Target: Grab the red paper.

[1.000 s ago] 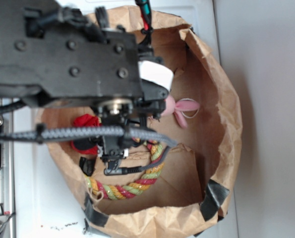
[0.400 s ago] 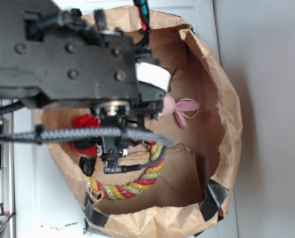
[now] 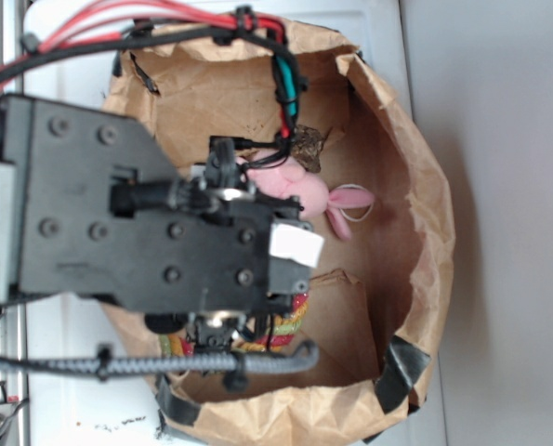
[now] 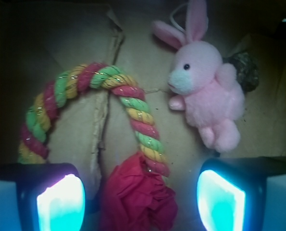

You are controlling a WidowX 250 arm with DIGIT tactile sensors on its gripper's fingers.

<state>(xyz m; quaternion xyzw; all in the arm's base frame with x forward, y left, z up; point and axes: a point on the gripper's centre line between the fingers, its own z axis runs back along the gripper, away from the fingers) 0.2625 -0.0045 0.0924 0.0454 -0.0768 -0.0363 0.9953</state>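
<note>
Brown paper bag with rolled-down, creased walls and dark tape patches at the rim, sitting on a pale surface; part of the exterior view blocked by the black arm. Inside, on the wrinkled bag floor: red paper, twisted rope, pink plush bunny.

Gripper spread wide, nothing between the jaws, the two pads glowing cyan at the bottom corners of the wrist view. Red paper low and central in that view, between the pads, roughly midway. Hidden behind the arm in the exterior view. Rope end lying on or touching the top of the wad; cannot tell which.

Possible trouble, judged from this:
- Rope caught along with the paper, since its end overlaps the wad where the jaws would close.
- Thin tissue crushing flat or tearing instead of lifting, being soft, crumpled and light.
- Wad roughly centred between the pads, but could still be pushed sideways rather than pinched.
- Loose fold in the bag floor beside the left pad snagging on descent.

Textures: paper a bright red, crinkly wad; rope thick, twisted in red, yellow and green strands, bent into an arch; bunny fuzzy and squashy, well to the right; dark rough lump behind it, identity unclear.
</note>
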